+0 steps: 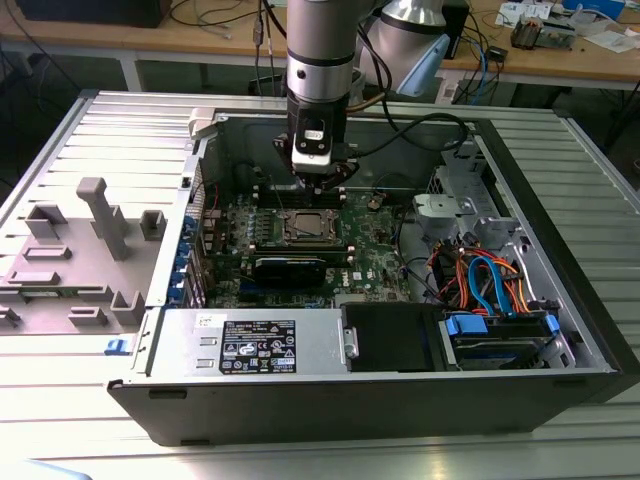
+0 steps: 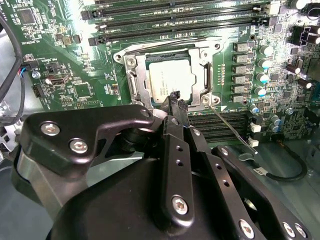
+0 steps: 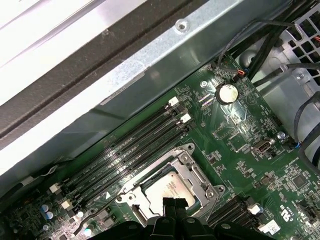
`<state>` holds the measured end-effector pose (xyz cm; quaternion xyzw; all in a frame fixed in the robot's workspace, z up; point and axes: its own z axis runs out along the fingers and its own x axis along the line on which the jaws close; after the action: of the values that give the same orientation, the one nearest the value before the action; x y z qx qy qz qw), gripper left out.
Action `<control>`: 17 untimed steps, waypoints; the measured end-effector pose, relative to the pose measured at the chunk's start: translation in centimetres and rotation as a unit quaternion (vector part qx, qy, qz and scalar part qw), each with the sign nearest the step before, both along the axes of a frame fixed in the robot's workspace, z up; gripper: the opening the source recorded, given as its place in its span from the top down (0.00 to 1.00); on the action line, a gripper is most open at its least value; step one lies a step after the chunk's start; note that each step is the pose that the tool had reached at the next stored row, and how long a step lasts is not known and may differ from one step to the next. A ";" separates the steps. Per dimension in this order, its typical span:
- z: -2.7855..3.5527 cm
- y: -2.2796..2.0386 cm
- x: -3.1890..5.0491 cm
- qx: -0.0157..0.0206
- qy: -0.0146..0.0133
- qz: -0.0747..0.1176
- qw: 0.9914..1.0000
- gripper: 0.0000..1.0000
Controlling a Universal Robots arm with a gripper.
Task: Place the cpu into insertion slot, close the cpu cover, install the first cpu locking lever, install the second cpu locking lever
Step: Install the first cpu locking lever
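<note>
Two black fingertips (image 3: 169,204) were pressed together with nothing between them. The gripper (image 2: 175,100) hung nose-down right at the edge of the insertion slot (image 2: 131,61), though I could not tell whether the tips touched the metal. Just past the tips lay the cpu (image 2: 171,80), flat and square. It was seated in the slot, its dull silver top showing through the window of the cpu cover (image 2: 204,75). The cover looked to be down, framing the chip on all sides. Close beside the fingers, a thin wire lever (image 2: 231,127) ran from the socket's corner. Its long axis slanted away from the slot and ended in a small bent hook, and by my reading it stood free rather than latched. So the chip lay straight ahead of the fingers, with the lever off to one side of them. Beyond the socket, long black memory slots (image 3: 130,155) ran side by side across the green board (image 2: 75,65), with a round silver coin cell (image 3: 227,93) further out. In the exterior view the arm came straight down into the open computer case (image 1: 400,400), which held the board. It also held a tangle of orange and blue cables (image 1: 480,280) toward the exterior view's right and a silver power supply (image 1: 250,345) along its near wall. Right beside the case, on the ribbed table (image 1: 60,420) at the exterior view's left, stood a grey fixture (image 1: 100,215).
</note>
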<state>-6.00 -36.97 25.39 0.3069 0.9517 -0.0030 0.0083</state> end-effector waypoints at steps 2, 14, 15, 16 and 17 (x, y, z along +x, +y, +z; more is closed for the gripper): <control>0.00 0.00 0.00 0.000 0.000 0.001 1.000 0.89; 0.00 0.00 0.00 0.002 0.000 0.009 1.000 0.89; 0.00 0.00 0.00 0.003 0.000 0.010 1.000 0.89; 0.00 0.00 0.00 0.003 0.000 0.011 1.000 0.89; 0.00 0.00 0.00 0.003 0.000 0.012 1.000 0.89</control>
<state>-6.00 -36.97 25.39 0.2958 0.9552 -0.0001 0.0074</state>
